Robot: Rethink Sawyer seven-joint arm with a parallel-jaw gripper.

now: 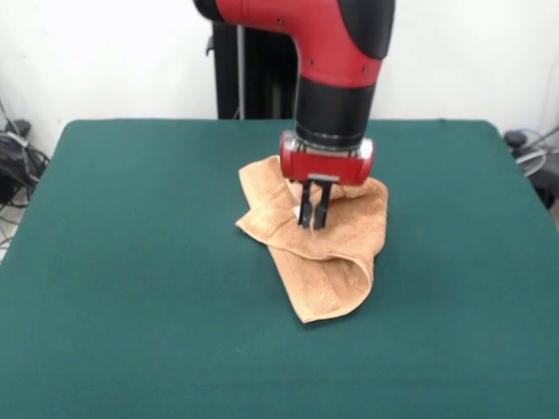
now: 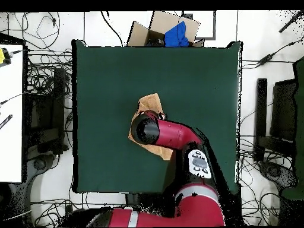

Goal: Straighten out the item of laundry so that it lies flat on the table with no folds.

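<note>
The orange-tan towel (image 1: 327, 262) lies crumpled and folded over itself near the middle of the green table (image 1: 131, 262). One lobe points toward the camera and folds bunch up at the back. My gripper (image 1: 313, 218) points straight down over the towel's upper middle. Its fingers stand close together, pinching a fold of the towel at their tips. In the overhead view the towel (image 2: 152, 104) shows on both sides of the arm's wrist, which hides the gripper.
The table (image 2: 107, 77) is much larger than the towel, with green cloth on all sides of it. Cables, a cardboard box (image 2: 148, 29) with blue cloth, and equipment lie on the floor around the table.
</note>
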